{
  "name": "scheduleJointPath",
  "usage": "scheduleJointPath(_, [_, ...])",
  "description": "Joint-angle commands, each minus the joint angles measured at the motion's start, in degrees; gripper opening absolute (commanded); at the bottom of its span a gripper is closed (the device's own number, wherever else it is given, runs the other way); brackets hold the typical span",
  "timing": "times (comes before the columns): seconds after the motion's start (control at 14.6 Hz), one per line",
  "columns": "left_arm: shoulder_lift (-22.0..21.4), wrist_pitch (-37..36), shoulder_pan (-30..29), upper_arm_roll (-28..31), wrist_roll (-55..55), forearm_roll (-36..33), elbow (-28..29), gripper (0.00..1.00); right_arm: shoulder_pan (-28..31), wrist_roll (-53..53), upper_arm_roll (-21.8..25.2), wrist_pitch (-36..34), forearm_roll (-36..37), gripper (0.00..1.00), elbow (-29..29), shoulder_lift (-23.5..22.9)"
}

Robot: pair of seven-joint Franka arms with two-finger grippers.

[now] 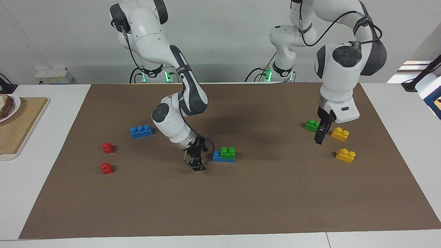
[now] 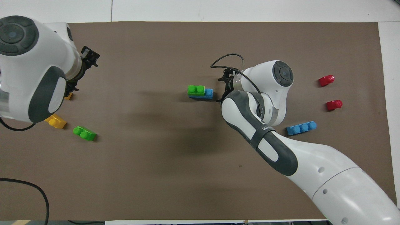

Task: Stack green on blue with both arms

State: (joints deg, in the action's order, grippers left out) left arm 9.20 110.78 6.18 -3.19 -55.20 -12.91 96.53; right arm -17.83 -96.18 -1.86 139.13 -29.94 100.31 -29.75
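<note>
Starting with my right pincer [image 1: 197, 162]: it hangs low just beside the small green plastic brick [image 1: 227, 152], which sits pressed on the long blue plastic brick [image 1: 220, 157], one blue stud bare. Its fingers are open. Left pincer [image 1: 320, 135], open too, hovers between the spare green brick [image 1: 312, 125] and yellow bricks [image 1: 340, 134], crowding any grab there.

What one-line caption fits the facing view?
Green brick stacked on blue brick; right gripper beside the stack, left gripper among spare bricks.
</note>
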Motion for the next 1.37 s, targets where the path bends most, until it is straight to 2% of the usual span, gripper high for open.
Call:
scheduleJointPath(0.0, [-3.5, -1.8, -4.2, -0.7, 15.1, -0.5, 2.2, 1.0, 5.4, 4.8, -0.5, -5.6, 0.1, 1.0, -0.1, 3.5])
scheduleJointPath(0.21, [-5.0, -5.0, -7.2, -0.5, 35.5, 2.8, 1.6, 1.0, 12.0, 17.9, -0.3, -11.5, 0.3, 1.0, -0.1, 6.4])
scheduleJointPath(0.34, [-6.1, -7.4, -8.5, -0.4, 42.3, 6.0, 1.2, 1.0, 15.7, 28.4, -0.2, -15.5, 1.8, 1.0, -0.1, 9.0])
scheduleJointPath(0.62, [-10.0, -14.1, -8.2, -0.6, 45.6, 10.2, 1.2, 1.0, 20.9, 50.9, -0.3, -24.8, 11.5, 1.0, -1.2, 16.1])
scheduleJointPath(0.76, [-11.0, -16.7, -7.9, -0.8, 50.4, 10.4, 1.2, 1.0, 21.7, 61.7, -0.2, -28.9, 15.5, 1.0, -1.5, 20.4])
scheduleJointPath(0.89, [-11.8, -17.5, -7.8, -0.9, 50.5, 10.7, 1.1, 1.0, 21.5, 71.3, -0.3, -32.8, 20.9, 1.0, -2.4, 24.9])
scheduleJointPath(1.17, [-12.0, -18.0, -7.8, -1.0, 52.6, 10.8, -0.4, 1.0, 20.7, 89.1, -0.4, -44.0, 25.2, 1.0, -1.7, 33.3])
scheduleJointPath(1.3, [-12.0, -17.8, -8.1, -0.8, 51.9, 14.4, -0.5, 1.0, 20.8, 90.4, -0.5, -45.9, 25.3, 1.0, -1.3, 34.8])
